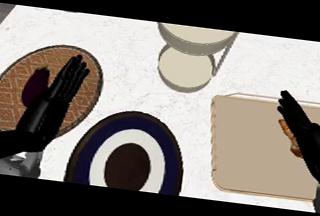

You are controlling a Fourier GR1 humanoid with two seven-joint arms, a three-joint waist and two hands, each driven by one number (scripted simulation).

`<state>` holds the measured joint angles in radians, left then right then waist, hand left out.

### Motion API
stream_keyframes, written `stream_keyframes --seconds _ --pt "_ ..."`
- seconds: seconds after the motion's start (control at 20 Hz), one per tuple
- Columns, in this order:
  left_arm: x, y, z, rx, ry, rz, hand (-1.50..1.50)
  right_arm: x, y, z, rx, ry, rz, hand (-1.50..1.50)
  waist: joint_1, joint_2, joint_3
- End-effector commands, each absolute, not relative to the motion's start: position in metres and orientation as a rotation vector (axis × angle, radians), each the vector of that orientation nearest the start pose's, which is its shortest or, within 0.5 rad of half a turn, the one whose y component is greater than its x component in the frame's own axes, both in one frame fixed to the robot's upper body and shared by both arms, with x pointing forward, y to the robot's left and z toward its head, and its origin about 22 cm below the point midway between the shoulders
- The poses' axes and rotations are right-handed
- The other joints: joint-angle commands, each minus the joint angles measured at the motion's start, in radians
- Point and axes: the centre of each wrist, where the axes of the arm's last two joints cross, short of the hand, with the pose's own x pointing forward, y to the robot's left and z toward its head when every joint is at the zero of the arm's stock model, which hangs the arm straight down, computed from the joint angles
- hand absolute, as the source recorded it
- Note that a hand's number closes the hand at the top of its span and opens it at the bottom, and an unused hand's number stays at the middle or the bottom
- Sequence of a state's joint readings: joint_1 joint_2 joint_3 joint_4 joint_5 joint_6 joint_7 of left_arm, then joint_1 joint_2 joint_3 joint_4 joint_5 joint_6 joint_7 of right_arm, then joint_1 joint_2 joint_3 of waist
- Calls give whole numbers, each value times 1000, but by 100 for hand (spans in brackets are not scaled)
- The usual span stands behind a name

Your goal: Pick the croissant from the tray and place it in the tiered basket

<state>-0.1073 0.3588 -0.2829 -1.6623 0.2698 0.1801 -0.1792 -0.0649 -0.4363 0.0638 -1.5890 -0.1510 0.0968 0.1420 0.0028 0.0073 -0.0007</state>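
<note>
- At about nine o'clock a round woven mat point(18, 75) holds a dark purple item point(35, 86). I cannot say what it is.
- The left hand point(52, 99) hangs over that mat, fingers straight and together, holding nothing; it looks parked clear of the job.
- At six o'clock sits a plate point(89, 144) with a dark blue rim, a white ring and a brown centre.
- At twelve o'clock stands the tiered basket point(195, 39), its two pale round trays stacked; it is the destination and holds nothing visible.
- At three o'clock lies the tan tray point(252, 141). The croissant point(289, 136) rests near its right side, mostly hidden.
- The right hand point(309, 136) lies over the croissant, fingers straight and together, not yet curled round it, likely lining up the grasp.
- The surface point(127, 40) is pale marble; darker floor shows at its upper corners.
</note>
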Motion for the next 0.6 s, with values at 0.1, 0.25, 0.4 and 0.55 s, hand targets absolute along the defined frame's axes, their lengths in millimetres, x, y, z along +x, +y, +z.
stream_keyframes --seconds 0.1,0.25,0.4,0.55 --pt "247 231 26 -51 -1667 -160 0 258 -349 83 128 -1800 405 150 -19 -7 6" --pt "247 250 8 -23 -1504 -105 0 262 -350 108 356 -2066 445 150 -50 -3 13" --pt "256 238 16 -78 -1456 -113 0 247 -422 62 -169 -1993 -107 -150 -43 14 12" --pt "268 221 23 -103 -1428 -136 0 226 -452 34 -42 -2115 34 -150 -19 4 8"
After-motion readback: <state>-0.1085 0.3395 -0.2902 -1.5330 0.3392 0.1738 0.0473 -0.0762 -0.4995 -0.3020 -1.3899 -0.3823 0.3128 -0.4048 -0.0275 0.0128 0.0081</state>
